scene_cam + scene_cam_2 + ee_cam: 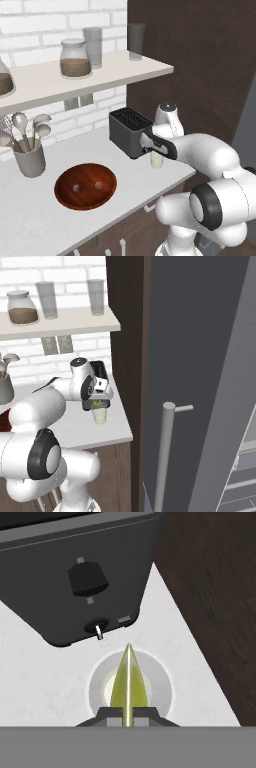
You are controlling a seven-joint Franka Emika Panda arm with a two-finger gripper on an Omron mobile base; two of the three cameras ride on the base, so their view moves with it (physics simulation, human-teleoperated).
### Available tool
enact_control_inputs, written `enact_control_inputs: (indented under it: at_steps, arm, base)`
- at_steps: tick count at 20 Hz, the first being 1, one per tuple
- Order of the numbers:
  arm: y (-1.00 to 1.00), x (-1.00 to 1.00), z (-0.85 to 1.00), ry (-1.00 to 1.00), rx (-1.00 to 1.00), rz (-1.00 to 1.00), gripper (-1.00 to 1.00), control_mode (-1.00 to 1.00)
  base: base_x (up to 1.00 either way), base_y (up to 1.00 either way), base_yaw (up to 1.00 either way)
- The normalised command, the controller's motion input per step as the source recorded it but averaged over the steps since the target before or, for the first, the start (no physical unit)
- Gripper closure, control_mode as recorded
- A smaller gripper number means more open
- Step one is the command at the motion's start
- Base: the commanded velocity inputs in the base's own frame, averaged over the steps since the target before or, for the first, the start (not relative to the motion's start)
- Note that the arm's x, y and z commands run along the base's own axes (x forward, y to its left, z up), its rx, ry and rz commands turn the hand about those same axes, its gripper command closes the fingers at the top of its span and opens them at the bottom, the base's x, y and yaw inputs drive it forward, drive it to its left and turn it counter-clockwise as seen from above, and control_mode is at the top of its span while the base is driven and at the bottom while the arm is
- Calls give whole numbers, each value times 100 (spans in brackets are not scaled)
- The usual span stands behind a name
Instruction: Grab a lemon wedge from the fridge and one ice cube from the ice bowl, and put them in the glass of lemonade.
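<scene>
Gripper (128, 714) fingers pinch the lemon wedge (129, 684) directly above the glass of lemonade (131, 687), near the counter's (45, 677) right edge beside the toaster (75, 572). No legible writing.

The glass of lemonade (131, 688) is hemmed in by the dark toaster (129, 131) just behind it and the dark brown cabinet (127, 356) to its right, its open mouth is overhung by the lemon wedge (129, 684), and bare white counter (35, 220) is left free around the ice bowl (85, 185).
</scene>
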Motion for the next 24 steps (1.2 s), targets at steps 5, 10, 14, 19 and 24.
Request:
enact_control_inputs:
  at_steps: [5,10,14,19,24]
  arm:
    - [6,22,-13,1,0,0,100,-100]
    - [-32,0,-11,0,0,0,100,-100]
    - [-15,0,-1,0,0,0,100,-100]
    - [9,0,0,0,0,0,100,-100]
    - [12,0,0,0,0,0,100,-100]
  base:
    - [0,0,0]
    - [0,0,0]
    - [0,0,0]
    - [0,0,0]
    - [0,0,0]
